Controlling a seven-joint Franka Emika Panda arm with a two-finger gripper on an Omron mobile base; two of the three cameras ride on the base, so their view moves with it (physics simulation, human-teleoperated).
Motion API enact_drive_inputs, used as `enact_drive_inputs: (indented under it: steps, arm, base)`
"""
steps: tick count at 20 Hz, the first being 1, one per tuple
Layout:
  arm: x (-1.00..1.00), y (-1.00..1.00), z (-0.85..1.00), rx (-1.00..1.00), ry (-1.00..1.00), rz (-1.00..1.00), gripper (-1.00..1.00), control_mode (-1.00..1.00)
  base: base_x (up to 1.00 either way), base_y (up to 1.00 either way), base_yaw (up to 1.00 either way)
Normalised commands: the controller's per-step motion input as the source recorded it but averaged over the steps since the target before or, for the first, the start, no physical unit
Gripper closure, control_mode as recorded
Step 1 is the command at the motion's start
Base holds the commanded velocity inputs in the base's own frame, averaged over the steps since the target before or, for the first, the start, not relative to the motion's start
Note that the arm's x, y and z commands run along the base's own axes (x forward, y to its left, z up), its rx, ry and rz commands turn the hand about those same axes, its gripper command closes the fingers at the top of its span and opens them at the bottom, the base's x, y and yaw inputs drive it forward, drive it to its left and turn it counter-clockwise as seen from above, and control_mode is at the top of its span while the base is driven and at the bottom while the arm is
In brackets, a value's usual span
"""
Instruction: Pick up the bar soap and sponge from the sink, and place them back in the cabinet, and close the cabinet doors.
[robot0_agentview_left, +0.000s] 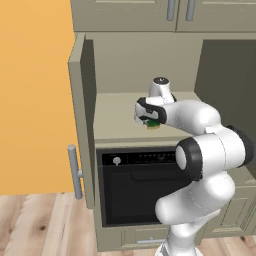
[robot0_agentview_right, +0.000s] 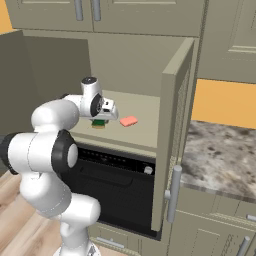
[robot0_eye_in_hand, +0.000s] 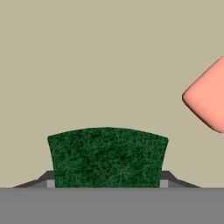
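- Gripper (robot0_agentview_right: 101, 121) is reaching into the open cabinet (robot0_agentview_right: 127, 60), hanging low over the beige shelf (robot0_agentview_right: 145, 127), its jaws pinching the sponge (robot0_eye_in_hand: 107, 157).
- Sponge is showing its dark green face in the hand view, the finger tips (robot0_eye_in_hand: 46, 178) pressing in at both sides; a yellow layer is peeking out beneath the hand in the left base view (robot0_agentview_left: 153, 125). Whether it is touching the shelf, cannot tell.
- Bar soap (robot0_agentview_right: 128, 121) is lying flat on the shelf, just right of the sponge, apart from it.
- Cabinet doors are both standing open: the left one (robot0_agentview_left: 80, 120) with its steel handle (robot0_agentview_left: 75, 171), the right one (robot0_agentview_right: 172, 130).
- Black oven (robot0_agentview_left: 137, 182) is sitting under the shelf; its panel markings are too small to read.
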Motion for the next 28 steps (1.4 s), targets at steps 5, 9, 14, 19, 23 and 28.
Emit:
enact_drive_inputs:
  steps: [5,9,14,19,23,28]
  arm:
    - [0.29,0.0,-0.09,0.0,0.0,0.0,1.0,-1.0]
    - [0.29,0.0,-0.13,0.0,0.0,0.0,1.0,-1.0]
    - [0.27,0.0,-0.11,0.0,0.0,0.0,1.0,-1.0]
    - [0.27,0.0,-0.07,0.0,0.0,0.0,1.0,-1.0]
    - [0.21,0.0,-0.12,0.0,0.0,0.0,1.0,-1.0]
    - [0.16,0.0,-0.17,0.0,0.0,0.0,1.0,-1.0]
  base:
    - [0.0,0.0,0.0]
    - [0.0,0.0,0.0]
    - [0.0,0.0,0.0]
    - [0.0,0.0,0.0]
    - [0.0,0.0,0.0]
    - [0.0,0.0,0.0]
